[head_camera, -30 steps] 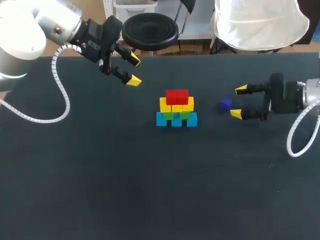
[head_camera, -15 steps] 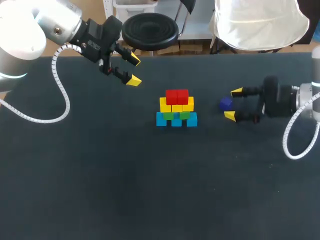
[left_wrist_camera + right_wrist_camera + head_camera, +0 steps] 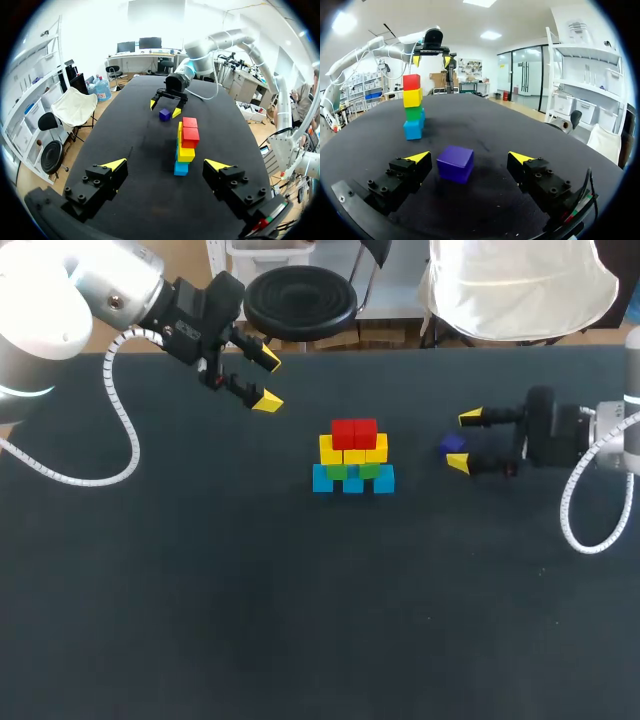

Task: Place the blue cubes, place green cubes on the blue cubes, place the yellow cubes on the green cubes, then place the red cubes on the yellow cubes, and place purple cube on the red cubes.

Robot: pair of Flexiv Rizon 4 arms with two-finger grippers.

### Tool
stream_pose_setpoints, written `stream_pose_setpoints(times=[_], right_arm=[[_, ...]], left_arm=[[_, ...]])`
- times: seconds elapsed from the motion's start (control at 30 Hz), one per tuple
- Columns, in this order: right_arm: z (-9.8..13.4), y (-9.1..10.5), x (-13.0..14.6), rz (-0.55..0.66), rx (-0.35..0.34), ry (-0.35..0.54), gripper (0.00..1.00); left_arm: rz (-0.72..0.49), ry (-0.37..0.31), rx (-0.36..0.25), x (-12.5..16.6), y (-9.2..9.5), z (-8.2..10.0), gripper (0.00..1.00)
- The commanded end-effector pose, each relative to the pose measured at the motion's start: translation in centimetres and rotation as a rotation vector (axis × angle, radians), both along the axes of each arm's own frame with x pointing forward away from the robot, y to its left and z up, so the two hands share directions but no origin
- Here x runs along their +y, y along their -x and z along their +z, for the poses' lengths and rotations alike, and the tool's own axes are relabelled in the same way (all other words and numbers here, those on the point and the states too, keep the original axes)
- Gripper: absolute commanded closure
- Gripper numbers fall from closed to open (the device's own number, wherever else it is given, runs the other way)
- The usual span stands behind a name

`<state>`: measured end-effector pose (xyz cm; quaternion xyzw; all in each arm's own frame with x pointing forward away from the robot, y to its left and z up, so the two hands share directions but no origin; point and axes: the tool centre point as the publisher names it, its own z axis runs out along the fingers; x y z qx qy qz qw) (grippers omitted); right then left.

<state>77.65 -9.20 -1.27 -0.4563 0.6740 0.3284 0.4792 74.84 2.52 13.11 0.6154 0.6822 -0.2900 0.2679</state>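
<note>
Your pyramid stands in the far half of the tabletop [image 3: 300, 620], about midway between its left and right edges. The blue cubes [image 3: 352, 480] form the base, with the green cubes [image 3: 357, 470] on them. The yellow cubes [image 3: 352, 451] come next, and the red cubes [image 3: 353, 432] are on top. Only the cap is missing.

The purple cube [image 3: 455, 163] lies flat on the tabletop, on the side of the stack toward the right edge and apart from it. That gap probably gives you room to grip it without brushing the layers.

Your right gripper [image 3: 464, 441] comes in low from the right edge with its fingers spread wide. The cube sits between the yellow tips and slightly ahead of them. The right wrist view shows a gap on each side, so nothing is pinched. The cube is turned slightly against the fingers, so it may twist a little as they press in.

Your left gripper [image 3: 268, 382] hangs over the far left corner area, well apart from the stack. It is also spread and holds nothing, and it seems parked there to leave the approach clear.

The step in hand looks like the grasp of the last cube. After that comes a lift over the red pair. The top is narrow, so the release calls for care.
</note>
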Motion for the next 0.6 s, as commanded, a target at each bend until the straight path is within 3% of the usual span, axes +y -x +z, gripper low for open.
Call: stream_pose_setpoints(times=[0.03, 0.6], right_arm=[[-0.43, -0.91, 0.09, 0.009, 0.002, -0.008, 0.00], [-1.05, -1.45, 1.04, 0.037, 0.044, -0.057, 0.00]], left_arm=[[-0.002, -0.001, 0.001, 0.00, -0.11, -0.02, 0.00], [-0.002, -0.001, 0.001, 0.00, -0.11, -0.02, 0.00]])
